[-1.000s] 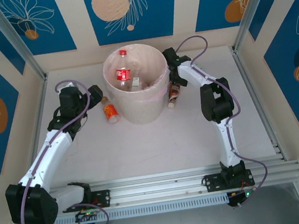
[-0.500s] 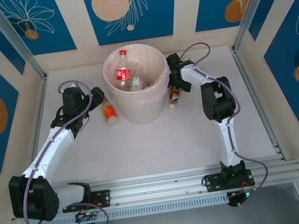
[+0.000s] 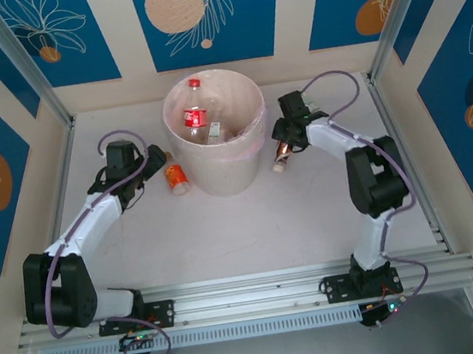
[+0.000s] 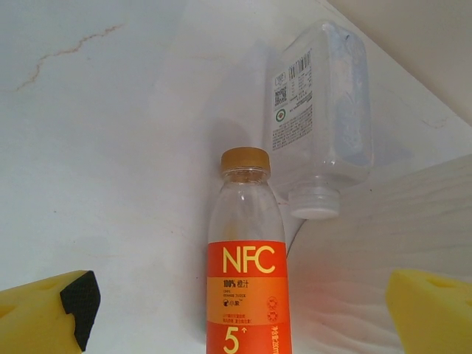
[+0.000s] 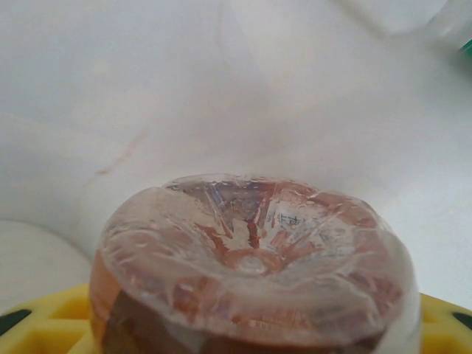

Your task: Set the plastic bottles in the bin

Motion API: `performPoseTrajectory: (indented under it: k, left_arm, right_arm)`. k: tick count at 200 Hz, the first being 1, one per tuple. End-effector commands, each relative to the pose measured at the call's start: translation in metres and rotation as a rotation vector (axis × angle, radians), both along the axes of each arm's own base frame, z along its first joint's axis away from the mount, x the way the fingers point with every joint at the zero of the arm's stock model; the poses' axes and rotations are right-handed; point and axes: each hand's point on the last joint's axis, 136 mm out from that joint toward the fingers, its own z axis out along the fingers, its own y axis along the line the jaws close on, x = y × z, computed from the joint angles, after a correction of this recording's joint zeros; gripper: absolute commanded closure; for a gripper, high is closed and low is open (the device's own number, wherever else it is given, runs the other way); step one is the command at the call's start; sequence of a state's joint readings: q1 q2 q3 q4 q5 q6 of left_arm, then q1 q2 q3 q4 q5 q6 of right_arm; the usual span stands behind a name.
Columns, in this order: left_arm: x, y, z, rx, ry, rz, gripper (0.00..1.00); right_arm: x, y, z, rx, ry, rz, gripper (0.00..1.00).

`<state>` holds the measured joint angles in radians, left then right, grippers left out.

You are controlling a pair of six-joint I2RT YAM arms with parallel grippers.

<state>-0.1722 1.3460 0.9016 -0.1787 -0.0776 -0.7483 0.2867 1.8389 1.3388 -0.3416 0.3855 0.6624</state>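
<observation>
The bin (image 3: 177, 141), a tall pale pink-cream bucket, stands at the table's far middle with a red-labelled bottle and a clear one inside. Left of it lies an orange-labelled NFC bottle (image 3: 174, 176) (image 4: 249, 280), cap pointing away. My left gripper (image 3: 154, 164) (image 4: 240, 324) is open, its yellow fingertips (image 4: 48, 317) wide on either side of that bottle. A clear bottle with a white label (image 4: 318, 133) lies just beyond it. Right of the bin, my right gripper (image 3: 285, 141) (image 5: 251, 343) is shut on a brownish-red bottle (image 3: 279, 154) (image 5: 251, 273), whose ribbed base faces the camera.
The bin's wall (image 4: 413, 214) rises close on the right of the orange bottle. Another clear bottle (image 5: 398, 11) lies on the table beyond the held one. Walls with metal posts (image 3: 382, 29) enclose the white table (image 3: 251, 227).
The right gripper has closed on the brownish-red bottle and shifted right, away from the bin. The left arm has edged slightly nearer the orange bottle, jaws still wide.
</observation>
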Motion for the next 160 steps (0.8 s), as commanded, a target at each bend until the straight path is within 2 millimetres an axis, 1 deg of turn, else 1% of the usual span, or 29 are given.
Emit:
performPoseTrajectory:
  k: [1,29,69,85,102,123,160]
  left_arm:
    - [0.002,0.003,-0.004,-0.026,0.007,0.012,0.0]
    - [0.002,0.003,-0.005,-0.031,0.008,0.011,0.0]
    - [0.001,0.003,-0.005,-0.038,0.012,0.013,0.0]
    - [0.001,0.003,-0.006,-0.041,0.014,0.015,0.0]
    - [0.0,0.003,-0.007,-0.048,0.019,0.014,0.0]
    - [0.001,0.003,-0.009,-0.061,0.023,0.014,0.0]
    - [0.001,0.001,-0.01,-0.083,0.028,0.011,0.0]
  right_arm:
    - [0.006,-0.001,0.048,0.06,-0.184,-0.016,0.52]
    - [-0.009,-0.008,0.081,0.067,-0.277,-0.02,0.53]
    - [-0.032,-0.024,0.141,0.046,-0.432,-0.047,0.53]
    - [-0.041,-0.026,0.163,0.054,-0.495,-0.031,0.53]
    - [-0.051,-0.021,0.19,0.084,-0.562,0.011,0.54]
    - [-0.063,-0.009,0.223,0.135,-0.635,0.079,0.54]
    - [-0.08,0.022,0.287,0.192,-0.777,0.235,0.54]
